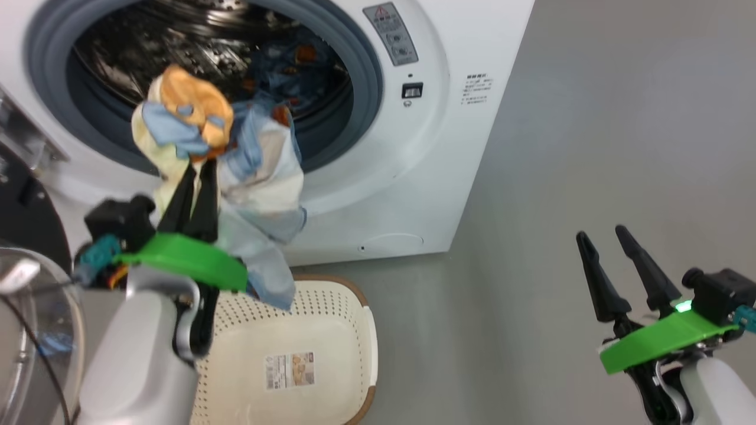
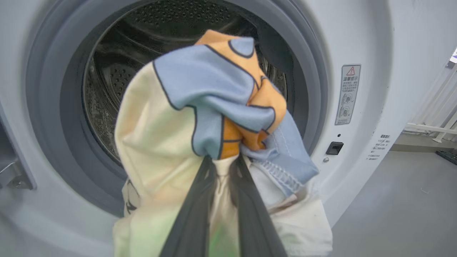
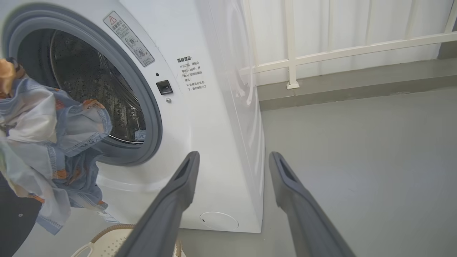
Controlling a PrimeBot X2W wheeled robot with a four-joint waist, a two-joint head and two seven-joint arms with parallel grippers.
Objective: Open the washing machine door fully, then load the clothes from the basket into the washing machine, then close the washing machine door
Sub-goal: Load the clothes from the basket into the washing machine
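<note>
Closest to my head camera is my pale left forearm (image 1: pixel 136 354), rising at the lower left. My left gripper (image 1: pixel 198 162) is clenched on a bundle of clothes (image 1: pixel 260 171): light-blue, cream and orange fabric bunched over the fingertips and trailing down beside them. The bundle hangs in front of the washing machine (image 1: pixel 425 147), before the lower part of its mouth and not yet inside. More blue fabric already lies in the drum (image 1: pixel 177 47). Below, the basket (image 1: pixel 371 330) stands on the floor with its label sticker (image 1: pixel 289 370) showing. The washing machine door (image 1: pixel 23 206) stands swung open at the far left. My right gripper (image 1: pixel 601 233) waits at the lower right, jaws spread and holding nothing.

From my left wrist, the left gripper (image 2: pixel 223 160) pinches cream cloth between its two dark fingers, jaws nearly together. The clothes (image 2: pixel 200 89) bulge above the tips, just before the grey gasket (image 2: pixel 50 107).

From my right wrist, the right gripper (image 3: pixel 234 157) stands released, well apart from the clothes (image 3: pixel 53 142) hanging at the left, above the basket (image 3: pixel 107 242).
</note>
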